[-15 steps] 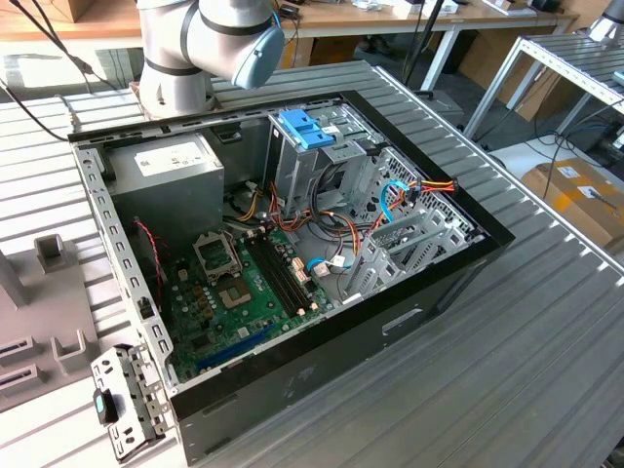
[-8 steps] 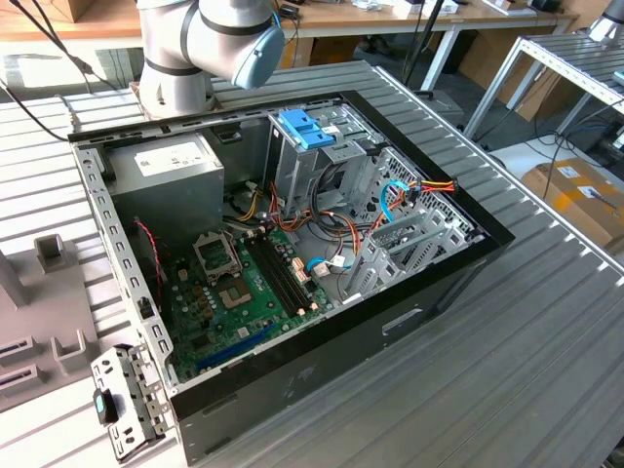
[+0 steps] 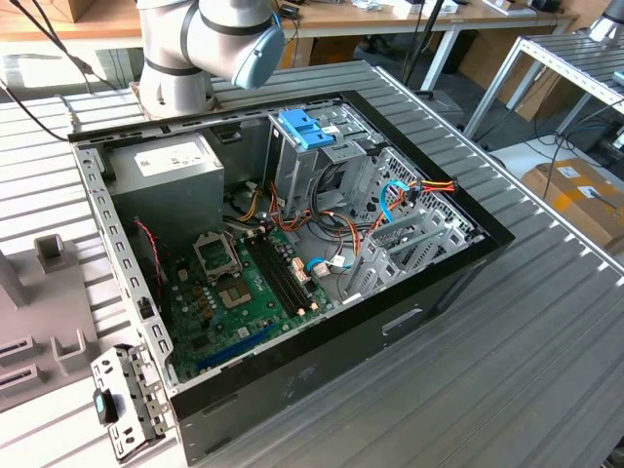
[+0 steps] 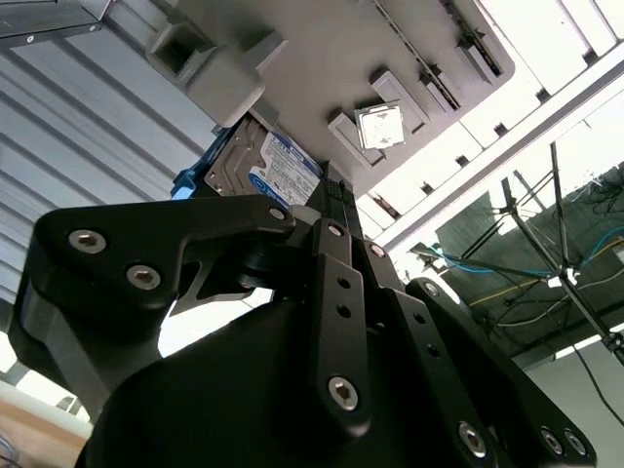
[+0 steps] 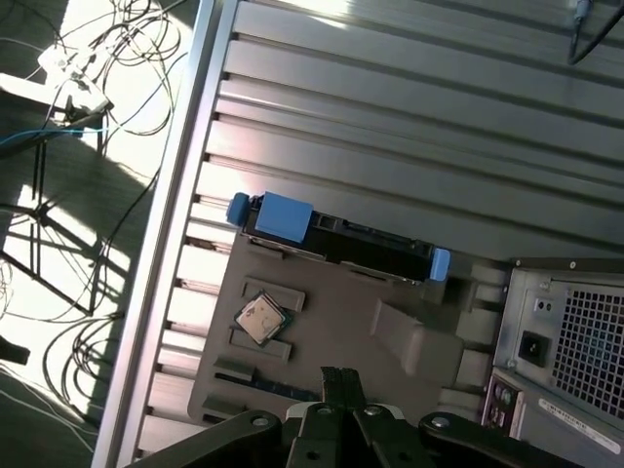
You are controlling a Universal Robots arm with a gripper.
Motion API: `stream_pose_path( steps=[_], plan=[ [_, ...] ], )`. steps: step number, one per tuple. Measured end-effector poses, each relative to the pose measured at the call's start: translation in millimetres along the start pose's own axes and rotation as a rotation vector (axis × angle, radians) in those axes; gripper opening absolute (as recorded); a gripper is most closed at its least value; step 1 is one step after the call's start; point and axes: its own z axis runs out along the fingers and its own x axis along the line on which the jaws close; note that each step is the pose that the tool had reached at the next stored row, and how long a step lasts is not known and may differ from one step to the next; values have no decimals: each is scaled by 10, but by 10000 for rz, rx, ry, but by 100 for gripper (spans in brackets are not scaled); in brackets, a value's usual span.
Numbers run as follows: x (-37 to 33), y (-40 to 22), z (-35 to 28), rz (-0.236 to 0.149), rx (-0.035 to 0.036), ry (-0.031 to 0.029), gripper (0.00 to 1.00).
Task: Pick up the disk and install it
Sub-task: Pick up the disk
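Black gripper [image 5: 337,373] is hovering near the silver-grey, blue-railed metal disk [image 5: 343,240] — jaws closed, empty; squaring them across its flat faces looks wise

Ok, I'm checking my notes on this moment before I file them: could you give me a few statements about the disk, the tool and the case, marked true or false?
1. The disk stands on edge in the grey fixture. True.
2. The tool is gripping the disk. False: it is shut on nothing and is apart from the disk.
3. A chip lies on the fixture near the disk. True.
4. The case has its cover on. False: it is open, with the motherboard showing.
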Motion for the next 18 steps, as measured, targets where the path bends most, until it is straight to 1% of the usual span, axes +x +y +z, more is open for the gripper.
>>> stream_pose_path(
  steps=[6, 7, 9, 18],
  plan=[
    [0, 0, 0, -256, -6, 11, 11],
    [0, 0, 0, -380, -9, 17, 11],
    [0, 0, 0, -501, -12, 22, 11],
    [0, 0, 0, -941, -23, 41, 11]
  ],
)
